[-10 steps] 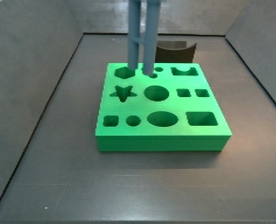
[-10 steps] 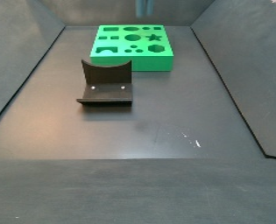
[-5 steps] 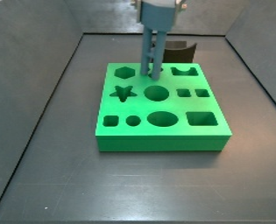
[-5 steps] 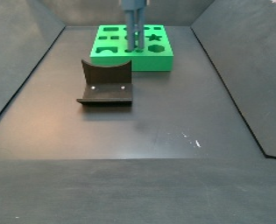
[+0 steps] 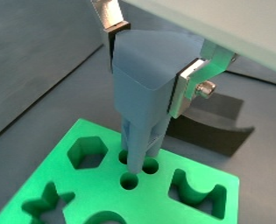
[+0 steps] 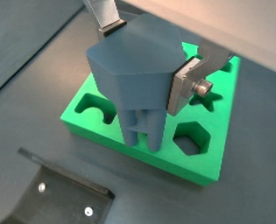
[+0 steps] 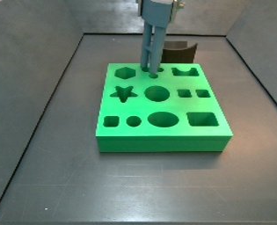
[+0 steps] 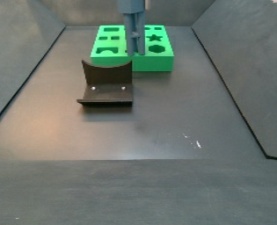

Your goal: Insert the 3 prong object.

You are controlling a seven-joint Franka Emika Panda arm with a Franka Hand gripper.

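My gripper (image 5: 150,66) is shut on the blue-grey 3 prong object (image 5: 146,87), which hangs upright with its prongs pointing down. It also shows in a wrist view (image 6: 134,96). Its prong tips hang just above the block, off the small round holes (image 5: 130,182) near the far edge of the green block (image 7: 164,110), beside the hexagon hole (image 7: 127,72). In both side views the object (image 7: 152,48) (image 8: 135,35) stands over the block (image 8: 134,47). The prongs are not inside the holes.
The green block has star (image 7: 123,92), round (image 7: 158,92), square and oval cut-outs. The dark fixture (image 8: 106,83) stands on the floor next to the block; it shows behind the block in a side view (image 7: 179,50). Grey walls enclose the floor.
The gripper with the 3 prong object came down and moved back toward the block's far edge, close to the small holes; in the last half second it barely moved.
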